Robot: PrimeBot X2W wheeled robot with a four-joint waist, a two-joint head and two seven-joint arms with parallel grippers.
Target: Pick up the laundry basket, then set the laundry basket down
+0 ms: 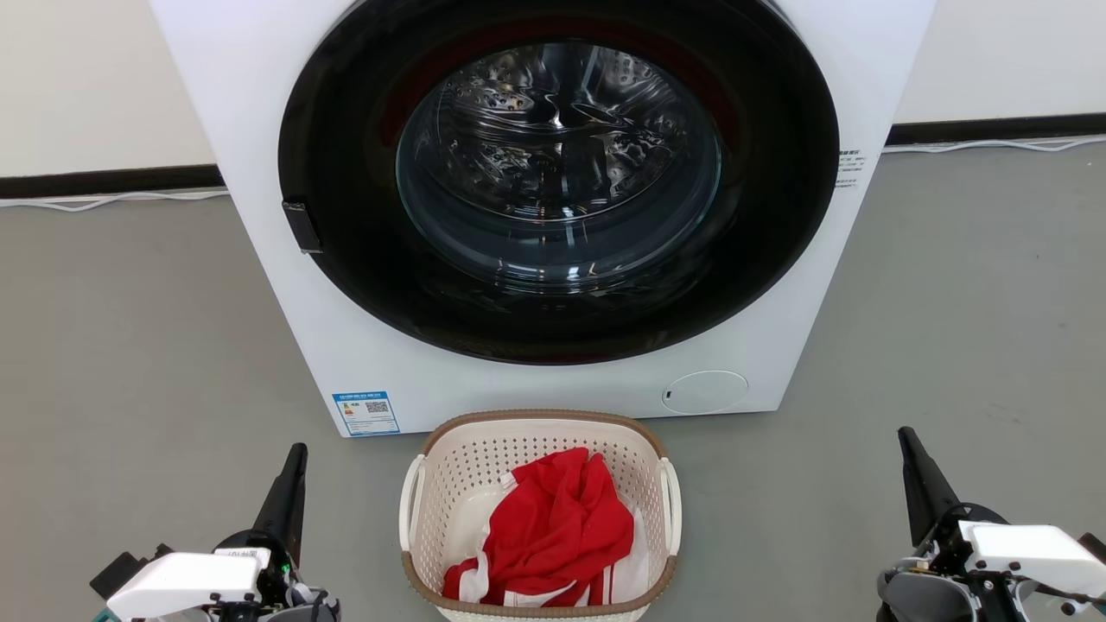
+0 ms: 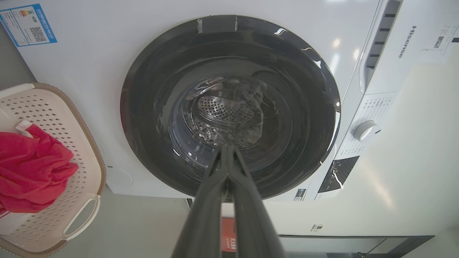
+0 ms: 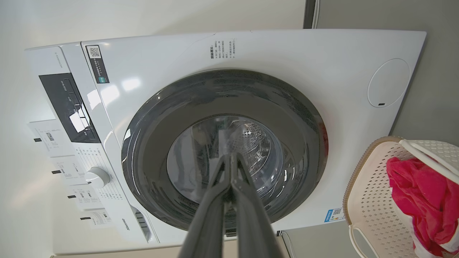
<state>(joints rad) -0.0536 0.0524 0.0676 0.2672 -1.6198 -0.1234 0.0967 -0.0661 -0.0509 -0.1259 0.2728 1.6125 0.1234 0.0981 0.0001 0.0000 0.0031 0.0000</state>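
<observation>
The basket (image 1: 449,484) sits on the grey floor (image 1: 130,345), just in front of the washer (image 1: 259,104). It is cream with little holes, a brown rim and a white handle on each side. Inside it lies a red cloth (image 1: 562,527) with some white on it, all bunched up. The cloth fills the middle and the near end of the basket, and the far end is bare.

The washer has a big round door (image 1: 346,285) with a black ring. The door is closed. Through its glass you can see the shiny metal drum (image 1: 562,112).

The left gripper (image 1: 298,451) is low on the left of the basket, not touching it. Its two dark fingers are pressed together and hold nothing. The right gripper (image 1: 905,434) is low on the right, farther from the basket. Its fingers are pressed together too, with nothing between them. Both grippers point toward the washer, and the basket is between them.
</observation>
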